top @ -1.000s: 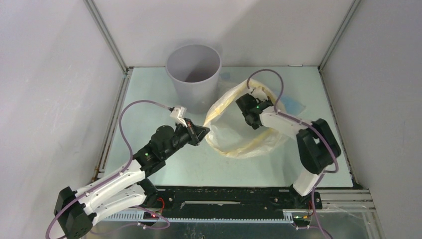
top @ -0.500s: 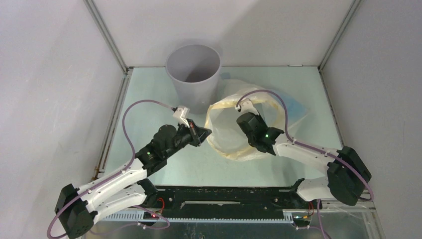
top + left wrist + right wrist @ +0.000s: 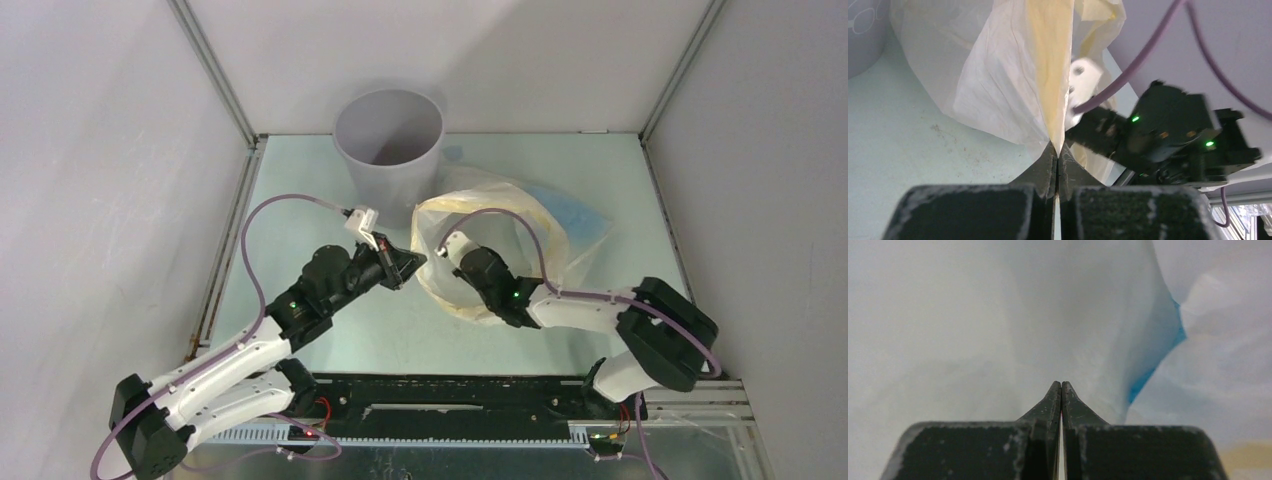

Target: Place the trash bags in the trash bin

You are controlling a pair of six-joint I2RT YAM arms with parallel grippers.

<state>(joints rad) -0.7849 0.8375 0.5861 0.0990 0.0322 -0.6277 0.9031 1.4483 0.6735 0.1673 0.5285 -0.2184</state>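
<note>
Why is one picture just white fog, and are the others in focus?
Right wrist view: the yellow bag sits so close that it fills the frame as milky blur, save a blue bag streak. Left wrist view: yellow bag crisp, right arm behind it smeared. Top view: sharp, evenly lit.

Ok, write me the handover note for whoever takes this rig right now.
Left claw: shut on the edge of the yellow bag.
Right claw: shut, reaching into that bag; cannot tell whether it pinches any film.
Blue bag: on the table, partly under the yellow bag, right of the bin.
Done: nothing in the bin yet.
Left: free the blue bag and put it into the bin.
</note>
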